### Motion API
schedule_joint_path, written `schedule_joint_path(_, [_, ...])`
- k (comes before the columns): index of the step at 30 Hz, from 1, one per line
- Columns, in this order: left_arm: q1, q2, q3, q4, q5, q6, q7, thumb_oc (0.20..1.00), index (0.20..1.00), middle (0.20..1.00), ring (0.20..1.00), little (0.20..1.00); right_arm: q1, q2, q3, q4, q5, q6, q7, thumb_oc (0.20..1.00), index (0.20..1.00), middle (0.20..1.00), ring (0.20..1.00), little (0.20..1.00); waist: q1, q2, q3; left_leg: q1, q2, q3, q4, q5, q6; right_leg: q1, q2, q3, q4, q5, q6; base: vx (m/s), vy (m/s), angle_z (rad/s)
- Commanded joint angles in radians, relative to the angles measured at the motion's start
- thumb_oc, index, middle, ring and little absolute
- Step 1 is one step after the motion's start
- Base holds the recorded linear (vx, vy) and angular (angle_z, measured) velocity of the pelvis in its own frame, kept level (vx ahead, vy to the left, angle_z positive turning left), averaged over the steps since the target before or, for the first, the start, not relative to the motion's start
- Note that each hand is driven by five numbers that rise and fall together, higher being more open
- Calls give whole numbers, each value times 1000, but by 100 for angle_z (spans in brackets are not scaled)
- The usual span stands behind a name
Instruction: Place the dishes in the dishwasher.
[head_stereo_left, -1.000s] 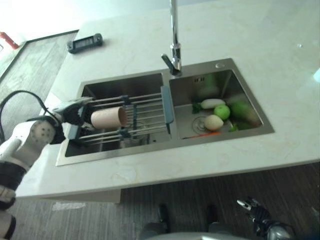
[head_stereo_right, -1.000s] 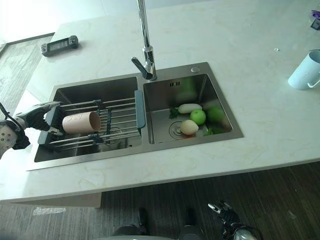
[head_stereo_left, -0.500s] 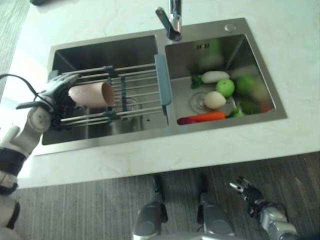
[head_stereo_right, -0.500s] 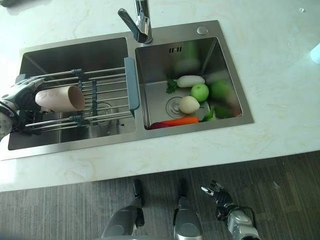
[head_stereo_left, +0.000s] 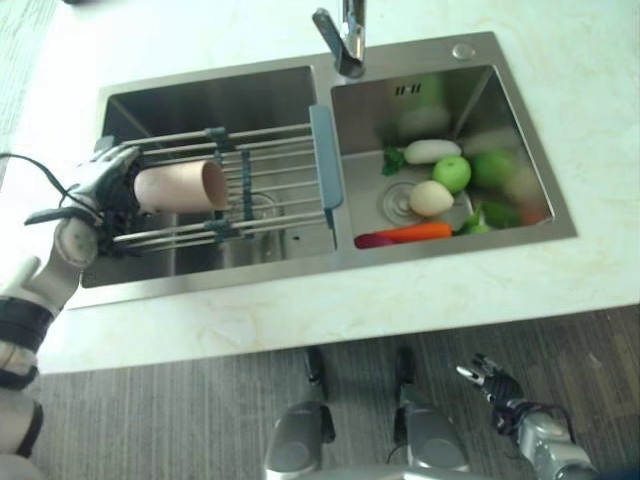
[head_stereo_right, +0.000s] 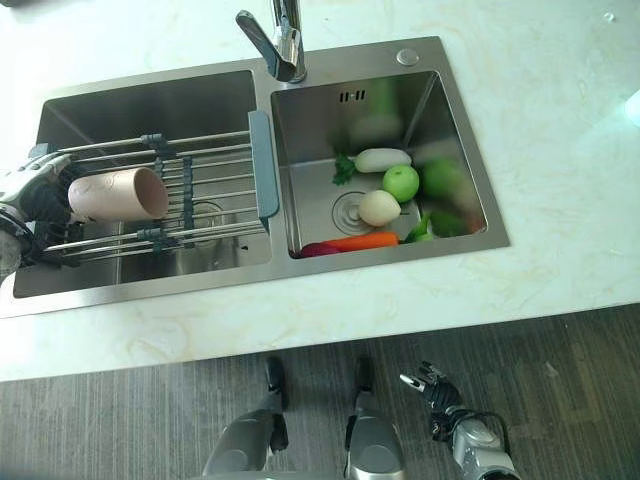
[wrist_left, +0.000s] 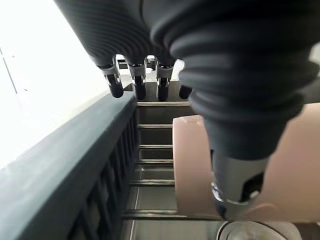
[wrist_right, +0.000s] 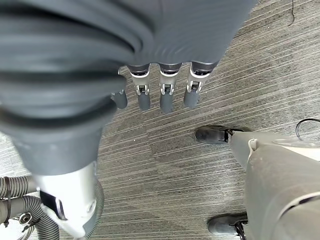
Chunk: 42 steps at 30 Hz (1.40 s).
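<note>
Pale marble counter (head_stereo_left: 560, 290) runs around a steel double sink (head_stereo_left: 330, 265) that takes up the upper half of both eye views, with dark wood-grain floor (head_stereo_right: 560, 360) along the bottom. At the left edge of the frame, the left hand (head_stereo_left: 100, 190) reaches over the rim of the left basin; its fingers (wrist_left: 137, 82) are straight and a little apart above the dark end bar of a wire rack (head_stereo_left: 260, 185), and its thumb (wrist_left: 235, 185) lies against the side of a beige cup (head_stereo_left: 180, 186). From these pictures it looks like a loose touch, not a closed grasp. That cup lies on its side on the rack, open mouth toward the middle of the sink, base toward the hand. The rack spans the left basin, its blue-grey end piece (head_stereo_left: 325, 170) resting on the divider between the two basins. Above the divider, at the top centre of the frame, stands the tap (head_stereo_left: 345, 40). In the right basin lie a white radish (head_stereo_left: 432, 151), a green apple (head_stereo_left: 452, 173), a pale onion (head_stereo_left: 431, 198) and a carrot (head_stereo_left: 420, 233), close together around the drain, with some leafy greens (head_stereo_left: 495, 205) beside them against the right wall. At the lower right of the frame, the right hand (head_stereo_left: 495, 390) hangs low over the floor, well apart from the counter, its fingers (wrist_right: 165, 90) straight and holding nothing.
</note>
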Motion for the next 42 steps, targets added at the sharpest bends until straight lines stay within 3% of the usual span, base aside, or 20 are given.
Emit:
schedule_joint_path(1, [-98, 47, 6, 47, 34, -15, 23, 1000, 1000, 1000, 1000, 1000, -6, -34, 5, -40, 36, -15, 5, 1000, 1000, 1000, 1000, 1000, -5, -10, -27, 38, 34, -14, 3, -44, -88, -9, -116, -57, 1, 59, 138, 0, 0, 0])
schedule_joint_path(11, [-128, 64, -38, 10, 58, -47, 53, 1000, 1000, 1000, 1000, 1000, -12, -35, -2, -25, 48, -17, 13, 1000, 1000, 1000, 1000, 1000, -6, -12, -15, 25, 35, -12, 3, -41, -93, -26, -119, -56, 1, 68, 143, 0, 0, 0])
schedule_joint_path(14, [-123, 46, -45, -4, 66, -11, 16, 1000, 1000, 1000, 1000, 1000, -24, -33, 3, -23, 49, -21, 12, 1000, 1000, 1000, 1000, 1000, -8, -12, -11, 23, 36, -10, 3, -40, -94, -31, -120, -54, 1, 70, 144, 0, 0, 0])
schedule_joint_path(22, [-160, 44, -77, 52, 87, -34, -11, 1000, 1000, 1000, 1000, 1000, -31, -44, 1, -33, 58, -25, 15, 1000, 1000, 1000, 1000, 1000, -20, -15, 2, 15, 40, 4, 3, -36, -96, -49, -122, -52, 1, 81, 147, -19, 8, -8])
schedule_joint_path(32, [-187, 36, -114, 41, 83, -8, -70, 1000, 1000, 1000, 1000, 1000, -43, -47, 0, -50, 61, -27, 10, 1000, 1000, 1000, 1000, 1000, -25, -19, 23, 0, 45, 8, 3, -28, -100, -66, -125, -54, 1, 90, 149, -3, 0, -1])
schedule_joint_path(33, [-190, 39, -116, 39, 75, -6, -83, 674, 674, 674, 674, 674, -41, -47, -3, -51, 61, -31, 12, 1000, 1000, 1000, 1000, 1000, -25, -20, 26, -3, 45, 8, 3, -27, -101, -69, -125, -56, 1, 92, 150, 0, 0, 0])
schedule_joint_path(34, [-193, 40, -119, 42, 79, -7, -101, 200, 200, 200, 200, 200, -40, -47, -4, -52, 60, -33, 13, 1000, 1000, 1000, 1000, 1000, -25, -20, 27, -4, 46, 9, 3, -26, -101, -70, -125, -57, 1, 93, 151, 0, 0, 0])
schedule_joint_path(42, [-185, 34, -123, 40, 22, -36, -223, 200, 200, 200, 200, 200, -45, -48, -9, -54, 70, -38, 17, 1000, 1000, 1000, 1000, 1000, -23, -15, 24, 2, 45, 12, 3, -27, -101, -64, -129, -63, 1, 93, 154, 0, 0, 0])
